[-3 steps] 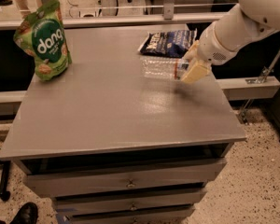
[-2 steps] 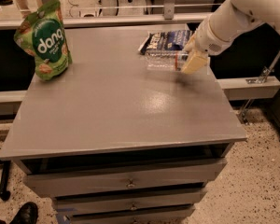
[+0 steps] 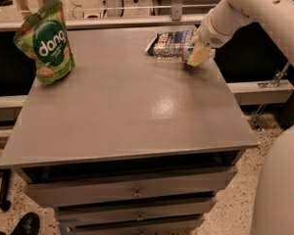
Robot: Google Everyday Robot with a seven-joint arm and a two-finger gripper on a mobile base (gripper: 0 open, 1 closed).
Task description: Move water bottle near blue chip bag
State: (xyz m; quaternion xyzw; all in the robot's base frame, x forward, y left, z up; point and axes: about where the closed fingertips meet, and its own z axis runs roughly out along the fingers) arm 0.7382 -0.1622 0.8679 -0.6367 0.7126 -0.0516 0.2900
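Observation:
The water bottle lies on its side at the far right of the grey table, a clear ribbed bottle pressed against the front edge of the blue chip bag. The chip bag lies flat at the table's far edge. My gripper comes in from the upper right on a white arm. It is shut on the bottle's right end, low over the table top, just right of the chip bag. The bottle's cap end is hidden by the gripper.
A green "dang" bag stands upright at the far left of the table. Drawers run below the table's front edge. A rail and a dark gap lie behind the table. A shoe is on the floor at lower left.
My gripper has carried the water bottle away from me toward the table's far edge. The bottle now rests against the blue chip bag instead of a little in front of it.

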